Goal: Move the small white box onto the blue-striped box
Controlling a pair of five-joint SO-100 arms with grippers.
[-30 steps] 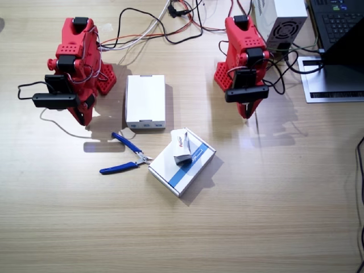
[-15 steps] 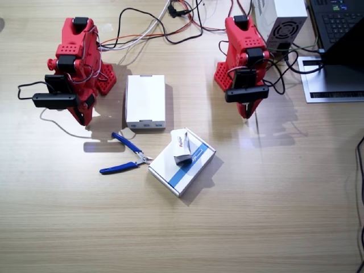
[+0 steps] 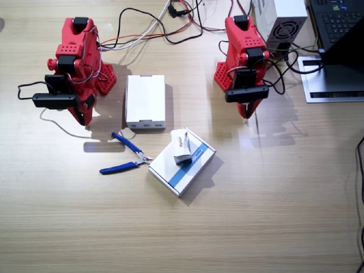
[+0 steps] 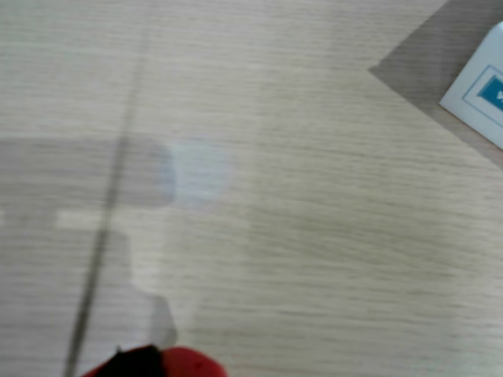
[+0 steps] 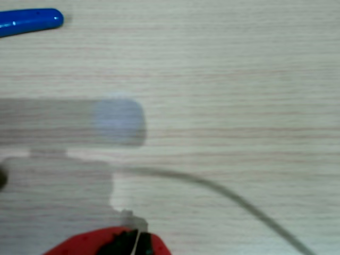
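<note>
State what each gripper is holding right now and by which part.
Nothing is held. The left gripper and right gripper hang empty, clear of the small white box, which lies on the blue-striped box.

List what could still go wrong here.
1. The small white box sits tilted near the far edge of the blue-striped box; a knock to the table might tip it off.
2. The pliers lie against the striped box, so an arm sweeping in low could shove both.
3. Both arms are folded back; neither claw steadies anything.
</note>
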